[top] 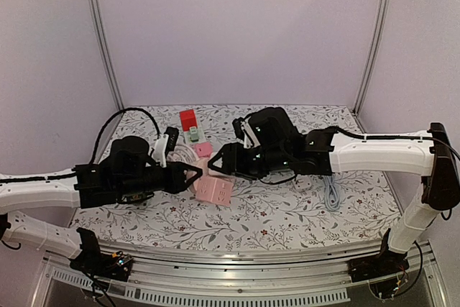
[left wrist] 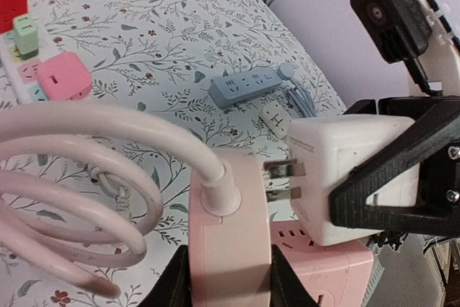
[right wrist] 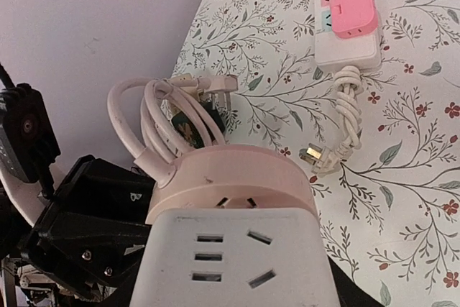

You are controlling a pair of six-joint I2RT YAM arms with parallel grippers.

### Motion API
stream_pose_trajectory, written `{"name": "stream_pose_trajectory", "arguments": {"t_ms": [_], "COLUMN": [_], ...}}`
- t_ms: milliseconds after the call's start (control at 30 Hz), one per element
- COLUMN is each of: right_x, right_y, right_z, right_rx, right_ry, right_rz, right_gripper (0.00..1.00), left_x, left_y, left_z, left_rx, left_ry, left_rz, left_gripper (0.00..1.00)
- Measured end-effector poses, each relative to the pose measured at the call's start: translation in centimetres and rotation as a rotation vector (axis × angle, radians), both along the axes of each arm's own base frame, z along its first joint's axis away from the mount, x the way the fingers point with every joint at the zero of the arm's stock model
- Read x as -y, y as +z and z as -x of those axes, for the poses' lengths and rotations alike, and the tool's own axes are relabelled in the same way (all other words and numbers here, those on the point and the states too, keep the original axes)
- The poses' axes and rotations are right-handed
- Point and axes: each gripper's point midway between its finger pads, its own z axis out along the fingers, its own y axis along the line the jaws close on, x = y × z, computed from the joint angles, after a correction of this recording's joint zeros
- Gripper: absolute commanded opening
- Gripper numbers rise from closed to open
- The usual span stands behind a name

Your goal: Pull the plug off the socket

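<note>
**Plug and Socket Held Up Between Two Pincers**

The left pincer [left wrist: 230,282] is pinching the pink socket [left wrist: 230,228] from both sides. The socket is boxy and smooth, like a fat plastic brick. A thick pink cord [left wrist: 86,127] comes out of it and bends in big shiny loops.

The right pincer [top: 215,165] is squeezing the white plug [left wrist: 338,177], a chunky plastic block with rounded corners. Its black fingers [left wrist: 388,177] are shaped like triangles with holes in them.

Two flat metal prongs [left wrist: 284,170] stick out of the plug toward the socket. Most of each prong is bare. From here I cannot tell if the tips sit in the holes or only touch the pink face.

Both things are held up above the surface [left wrist: 144,19], which has a cloth printed with leaves and small red flowers. The pink block [left wrist: 323,264] with holes in it just below the plug is part of the socket. A long grey strip [left wrist: 244,88] lies farther back. A white strip [right wrist: 348,41] holds a square pink adapter [right wrist: 352,8].
</note>
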Motion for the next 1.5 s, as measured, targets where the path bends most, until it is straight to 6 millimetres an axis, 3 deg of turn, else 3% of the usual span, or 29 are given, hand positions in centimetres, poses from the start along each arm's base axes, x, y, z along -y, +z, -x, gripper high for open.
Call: {"name": "stream_pose_trajectory", "arguments": {"t_ms": [267,667,833,967,1233,1500], "right_x": [0.3,0.8,3.4,7.0,15.2,17.5], "right_y": [0.2,-0.1,0.2,0.2,-7.2,-12.7], "right_z": [-0.4,-0.8,-1.8,-3.5,-7.4,-8.7], "right_rx": [-0.024,0.003,0.09,0.12,0.033,0.001], "right_ry": [-0.014,-0.024,-0.076,-0.145,-0.311,-0.331], "right_rz": [0.003,0.034,0.118,0.158,0.36,0.521], "right_gripper": [0.26,0.28,0.28,0.28,0.27,0.27], "left_x": [-2.6,-3.4,-4.4,-5.3,-5.5,-5.5], "left_y": [-3.8,-2.5,-2.6,-3.0,-3.1,-3.2], "left_z": [-0.6,-0.8,-1.5,-2.3,-2.4,-2.3], "left_rx": [-0.017,-0.007,-0.083,-0.159,-0.233,-0.266], "left_ry": [0.089,0.133,0.156,0.179,0.164,0.172], "left_rz": [-0.204,-0.149,-0.075,-0.022,0.031,0.051], "left_gripper": [0.0,0.0,0.0,0.0,0.0,0.0]}}
